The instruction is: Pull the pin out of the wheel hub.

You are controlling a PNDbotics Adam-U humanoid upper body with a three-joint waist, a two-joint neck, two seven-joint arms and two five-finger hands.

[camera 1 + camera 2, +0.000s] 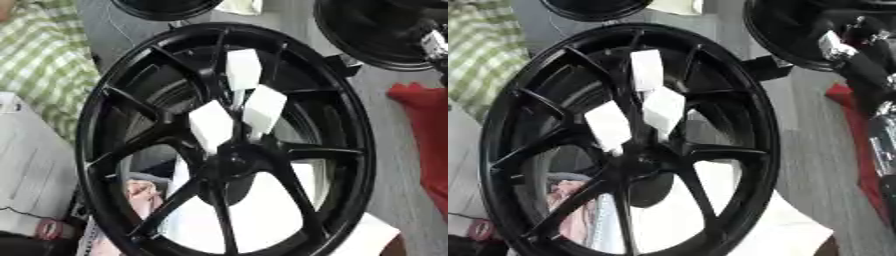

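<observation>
Wheel hub (pixel 229 161) w/ three white tags (pixel 262 107) just above centre; right arm (pixel 866 65) beside rim (hand state: can't tell).

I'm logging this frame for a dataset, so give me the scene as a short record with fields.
main object: black wheel, spoked, filling the view
hub: dark centre where the spokes meet
tags: three white blocks near the hub
pin: cannot make out
right arm: black and silver part at upper right; hand not seen
left hand: not in view
other wheels: two dark rims at the top edge
</observation>
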